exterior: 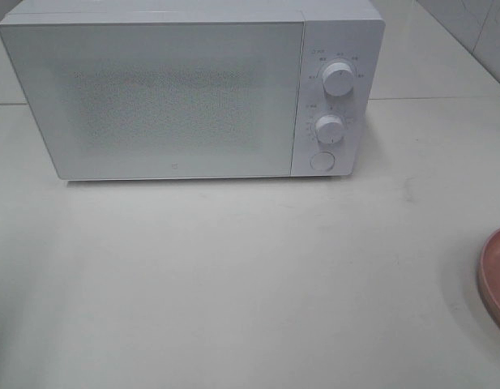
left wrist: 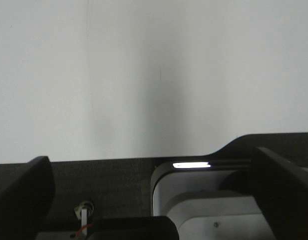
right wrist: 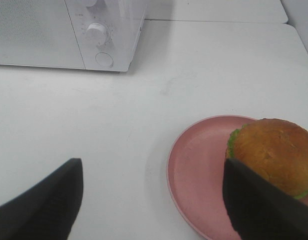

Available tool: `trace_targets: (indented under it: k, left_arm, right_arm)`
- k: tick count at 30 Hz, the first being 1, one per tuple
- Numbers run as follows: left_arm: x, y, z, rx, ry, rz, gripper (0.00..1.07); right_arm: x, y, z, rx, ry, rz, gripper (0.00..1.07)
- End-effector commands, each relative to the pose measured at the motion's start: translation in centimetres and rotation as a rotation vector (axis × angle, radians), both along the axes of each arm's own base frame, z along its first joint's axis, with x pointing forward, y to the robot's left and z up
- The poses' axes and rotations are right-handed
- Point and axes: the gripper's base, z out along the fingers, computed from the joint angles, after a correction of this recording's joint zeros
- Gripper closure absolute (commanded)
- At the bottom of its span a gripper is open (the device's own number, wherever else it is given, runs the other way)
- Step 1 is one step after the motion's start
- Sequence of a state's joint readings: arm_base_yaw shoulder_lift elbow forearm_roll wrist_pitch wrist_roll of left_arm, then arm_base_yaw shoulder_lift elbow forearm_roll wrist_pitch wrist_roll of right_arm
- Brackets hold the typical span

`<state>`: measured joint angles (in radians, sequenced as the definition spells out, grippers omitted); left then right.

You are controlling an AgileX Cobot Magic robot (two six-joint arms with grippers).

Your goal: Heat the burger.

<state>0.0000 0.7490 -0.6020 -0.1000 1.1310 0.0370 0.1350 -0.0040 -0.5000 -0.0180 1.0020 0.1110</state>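
Exterior high view: white microwave (exterior: pixel 185 89) sat at the back of the pale surface (exterior: pixel 233 284), door (exterior: pixel 152 97) closed. Two round knobs (exterior: pixel 339 77) stacked on its right panel, with a round button (exterior: pixel 321 160) below them. Pink plate (exterior: pixel 497 275) only partly in frame at the right edge, well apart from the microwave. No arms or burger visible in this view.

Right wrist view: burger (right wrist: pixel 271 152) sat on the plate (right wrist: pixel 198 170), toward the side of it farther from the microwave (right wrist: pixel 69 30). Golden-brown bun on top, a green lettuce edge showing underneath. Right gripper (right wrist: pixel 154 200) hovered over the surface (right wrist: pixel 94 120) with jaws wide apart and nothing between them. One dark finger (right wrist: pixel 263 205) overlapped the burger's near edge in the picture; could not tell whether it touched. Other finger (right wrist: pixel 44 200) was over bare surface. Microwave's lower knob and button were visible far off.

Left wrist view: left gripper (left wrist: pixel 154 200) had its jaws wide apart, holding nothing. Dark fingers (left wrist: pixel 21 192) showed at both sides of the frame. Mostly plain pale surface (left wrist: pixel 154 75) beyond, and a dark and white rig part (left wrist: pixel 203 200) close to the camera. Burger not in this view.
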Motion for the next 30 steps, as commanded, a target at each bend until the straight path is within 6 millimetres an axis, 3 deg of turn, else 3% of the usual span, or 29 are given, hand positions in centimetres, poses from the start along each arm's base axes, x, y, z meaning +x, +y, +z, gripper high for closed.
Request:
trace_targets:
  k: [1, 6, 14, 26, 30]
  left_arm:
    - [-1.1, 0.0, -0.2, 0.000, -0.091, 0.008, 0.09]
    - [-4.5, 0.1, 0.5, 0.005, -0.299, 0.007, 0.09]
    - [-8.2, 0.3, 1.3, 0.033, -0.531, 0.022, 0.09]
    - [-11.7, 0.3, 1.4, 0.033, -0.754, 0.025, 0.09]
    - [-11.7, 0.3, 1.4, 0.030, -0.752, 0.023, 0.09]
  right_arm:
    - [-0.4, -0.1, -0.1, -0.002, -0.030, -0.006, 0.32]
    - [-0.4, -0.1, -0.1, -0.002, -0.030, -0.006, 0.32]
    - [-0.4, -0.1, -0.1, -0.002, -0.030, -0.006, 0.32]
    - [-0.4, -0.1, -0.1, -0.002, -0.030, -0.006, 0.32]
    - [-0.4, -0.1, -0.1, -0.002, -0.029, -0.006, 0.32]
